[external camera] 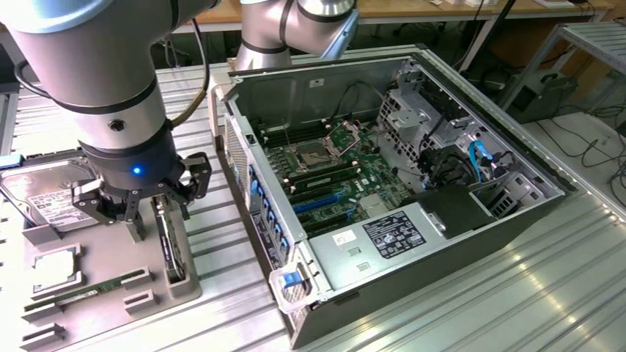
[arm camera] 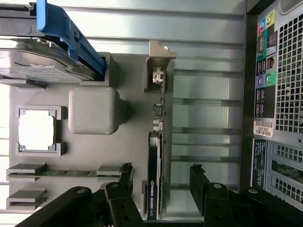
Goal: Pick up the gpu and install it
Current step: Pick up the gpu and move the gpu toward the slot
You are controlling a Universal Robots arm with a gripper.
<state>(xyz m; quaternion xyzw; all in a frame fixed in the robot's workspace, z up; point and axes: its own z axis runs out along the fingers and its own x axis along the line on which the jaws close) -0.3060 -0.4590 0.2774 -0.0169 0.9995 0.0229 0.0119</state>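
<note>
While the jaws stand wide open, one either side without touching, the thin black circuit-board gpu card (arm camera: 155, 179) stands edge-on in a grey moulded holder tray (arm camera: 94, 161); probably stiff, light and fragile, best pinched across its flat faces.

I note open PC case (external camera: 323, 92) on slatted metal table (external camera: 489, 308), motherboard (external camera: 338, 172) inside; on gray tray (external camera: 102, 257): hard drive (external camera: 39, 199), CPU (external camera: 56, 265), RAM stick (external camera: 90, 288).
</note>
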